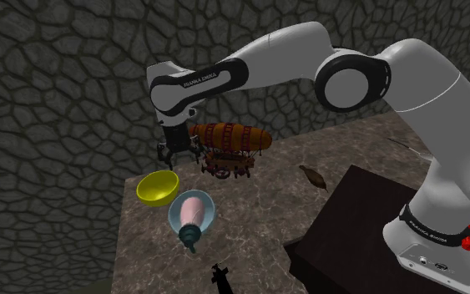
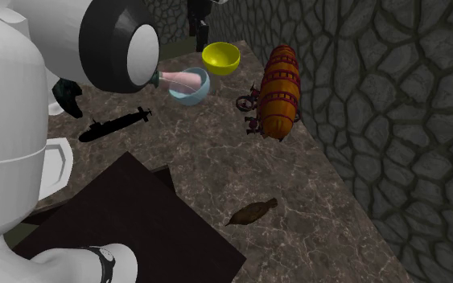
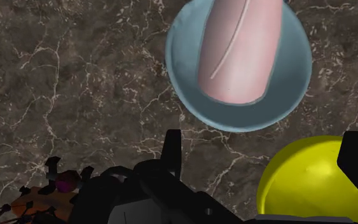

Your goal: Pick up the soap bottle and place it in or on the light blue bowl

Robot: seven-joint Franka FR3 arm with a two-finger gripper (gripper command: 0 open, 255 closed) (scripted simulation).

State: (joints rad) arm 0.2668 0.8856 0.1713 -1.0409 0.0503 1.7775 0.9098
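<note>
A pink soap bottle [image 1: 194, 209] is laid slanted in the light blue bowl [image 3: 247, 118], its dark pump end projecting over the rim; the bowl is set on the marbled desk [image 1: 258, 213].

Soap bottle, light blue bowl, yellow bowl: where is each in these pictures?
soap bottle [image 1: 194, 209], shoulder view, on its pink body.
light blue bowl [image 3: 182, 70], wrist view, on its bare inner wall.
yellow bowl [image 1: 156, 187], shoulder view, on its inside.
</note>
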